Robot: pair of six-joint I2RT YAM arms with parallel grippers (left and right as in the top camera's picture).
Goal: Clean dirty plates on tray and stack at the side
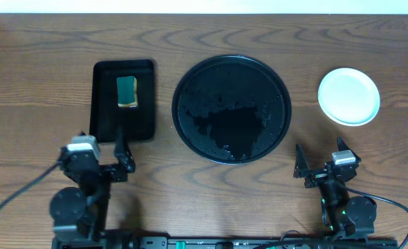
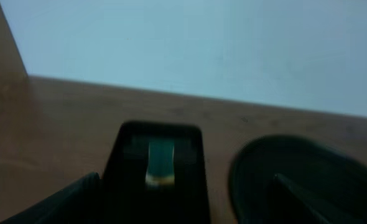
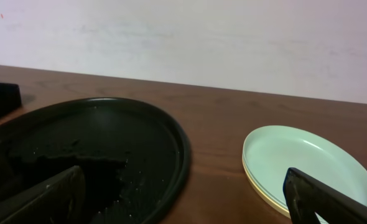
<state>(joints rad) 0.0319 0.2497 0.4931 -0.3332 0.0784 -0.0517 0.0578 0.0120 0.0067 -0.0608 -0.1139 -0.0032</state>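
Observation:
The plates [image 1: 349, 95] sit stacked on the table at the far right, a pale mint one on top; the right wrist view shows the stack [image 3: 301, 162] with a yellow rim under the mint ones. The round black tray [image 1: 232, 109] lies mid-table with no plates on it, only wet specks; it also shows in the right wrist view [image 3: 102, 155] and in the left wrist view [image 2: 295, 180]. My left gripper [image 1: 119, 153] is open and empty at the near left. My right gripper [image 1: 321, 160] is open and empty at the near right, near the stack.
A smaller rectangular black tray [image 1: 124, 100] at the left holds a green and yellow sponge [image 1: 126, 91], also seen in the left wrist view [image 2: 160, 163]. The wooden table [image 1: 45, 69] extends around all of it; a pale wall stands behind.

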